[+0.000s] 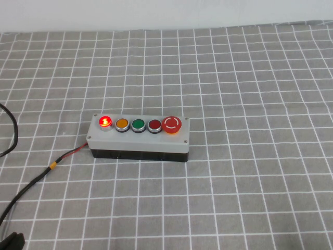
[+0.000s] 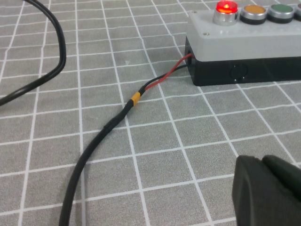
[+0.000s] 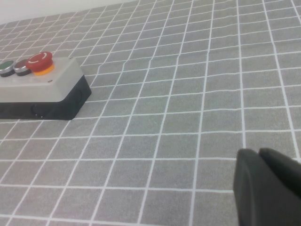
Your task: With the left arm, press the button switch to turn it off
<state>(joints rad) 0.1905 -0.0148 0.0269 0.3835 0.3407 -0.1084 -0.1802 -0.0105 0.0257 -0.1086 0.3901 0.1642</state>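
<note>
- The left gripper (image 2: 268, 188) shows only as a black bulk at the edge of the left wrist view; its jaws are shut. It holds nothing that I can see and hangs low over the cloth, well apart from the box.
- The right gripper (image 3: 268, 186) is the same, a black shape at the edge of its own view, jaws shut, well away from the right end of the box and not touching.
- The small round bright-red button switch with a silver ring (image 1: 105, 122) is lit, so it is not yet off. In the high view it lies toward 1 o'clock from the left arm's corner.
- It is the left end one on the long grey-topped, black-based box (image 1: 138, 139), whose long axis runs from 9 to 3 o'clock. The left arm is nearer to this end, I judge.
- Next to it stand an orange button (image 1: 122, 124), a green button (image 1: 138, 125), a dark red button (image 1: 154, 125) and a large red mushroom button (image 1: 171, 124).
- A black cable with red wire (image 2: 117, 117) leaves the box at its left end and crosses the grey checked cloth (image 1: 250, 78); it lies under the way but should not block a press from above.
</note>
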